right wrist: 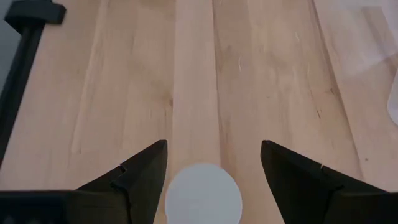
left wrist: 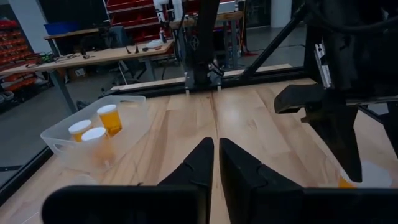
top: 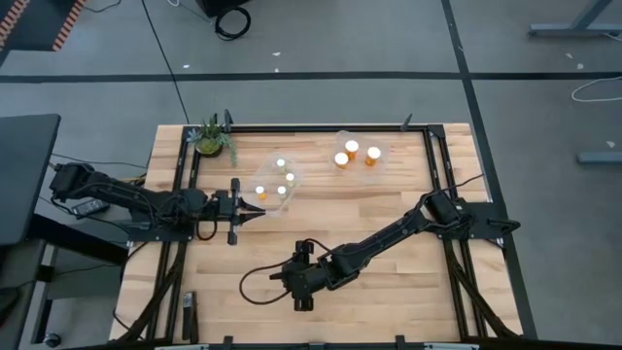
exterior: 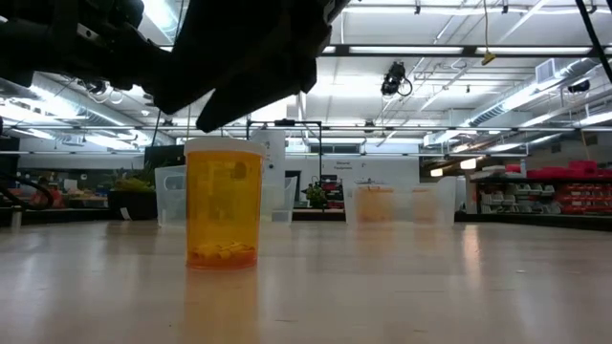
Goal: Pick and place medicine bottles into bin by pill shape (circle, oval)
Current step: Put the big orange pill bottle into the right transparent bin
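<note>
Bottle (right wrist: 203,193) cut off below, between spread fingers of right gripper (right wrist: 211,180), gripping nothing. Left gripper (left wrist: 216,168) near the left bin, fingers closed, empty.

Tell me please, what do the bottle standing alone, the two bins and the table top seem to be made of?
The bottle: likely translucent amber plastic with a matte white cap; light passes through it and pills show at its bottom. The left bin and right bin: probably clear thin plastic, since the bottles inside show through their walls. The table top: pale wood planks with visible grain and seams, smooth and slightly glossy.
</note>
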### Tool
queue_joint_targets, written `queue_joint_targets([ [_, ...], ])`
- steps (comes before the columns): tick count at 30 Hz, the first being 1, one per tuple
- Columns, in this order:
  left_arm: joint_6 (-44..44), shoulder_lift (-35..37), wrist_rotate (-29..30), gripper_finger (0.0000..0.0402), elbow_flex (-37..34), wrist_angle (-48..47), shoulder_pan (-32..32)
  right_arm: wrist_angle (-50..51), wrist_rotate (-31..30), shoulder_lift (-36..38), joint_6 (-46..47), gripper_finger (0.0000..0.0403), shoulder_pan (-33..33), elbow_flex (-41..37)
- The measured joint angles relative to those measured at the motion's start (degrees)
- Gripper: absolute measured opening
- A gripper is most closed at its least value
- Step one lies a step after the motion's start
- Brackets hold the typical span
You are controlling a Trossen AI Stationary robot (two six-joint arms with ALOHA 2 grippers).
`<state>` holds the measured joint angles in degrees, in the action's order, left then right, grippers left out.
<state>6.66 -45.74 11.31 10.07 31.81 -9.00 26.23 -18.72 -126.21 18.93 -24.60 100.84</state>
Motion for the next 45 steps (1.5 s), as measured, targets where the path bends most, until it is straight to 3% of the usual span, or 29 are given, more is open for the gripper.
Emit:
queue_joint_targets([
  [10,0.0,0.0,0.02,0.0034,0.0,0.05,0.01,1.54,0.49,0.0,0.36,0.0296,-0.04,-0.03],
  [29,0.0,0.0,0.0,0.0029,0.0,0.04,0.01,0.04,3.63,0.1,3.88,0.0296,0.09,-5.01],
  [45,0.0,0.0,0.01,0.0031,0.0,0.05,0.0,-1.03,2.93,0.12,3.63,0.0225,0.09,-5.01],
])
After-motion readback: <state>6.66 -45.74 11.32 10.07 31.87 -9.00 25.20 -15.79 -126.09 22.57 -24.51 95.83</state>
